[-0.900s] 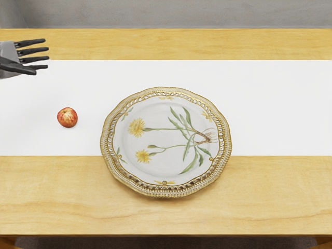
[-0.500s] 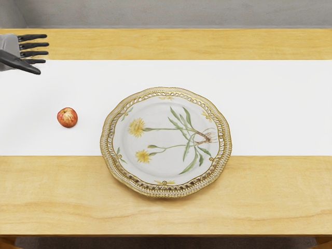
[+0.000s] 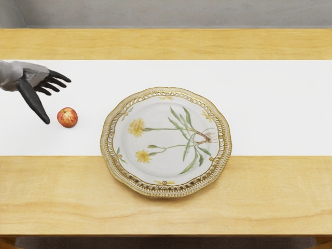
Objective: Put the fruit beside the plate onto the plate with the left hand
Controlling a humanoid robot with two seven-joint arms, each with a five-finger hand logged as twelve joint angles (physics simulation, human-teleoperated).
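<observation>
A small red and yellow apple [image 3: 67, 117] lies on the white table runner, a short way left of the plate. The plate [image 3: 118, 167] is round, with a gilt openwork rim and painted yellow flowers, and nothing lies on it. My left hand [image 3: 47, 98] comes in from the left edge and hovers just up and left of the apple. Its dark fingers [image 3: 56, 80] are spread, the thumb pointing down toward the apple, and it holds nothing. It is not touching the fruit.
The white runner [image 3: 270, 109] crosses the wooden table [image 3: 259, 197] from side to side. A grey wall runs behind the far edge.
My left hand has dropped from the far left corner and moved right toward the apple, its thumb swinging downward. Apple and plate have stayed put.
</observation>
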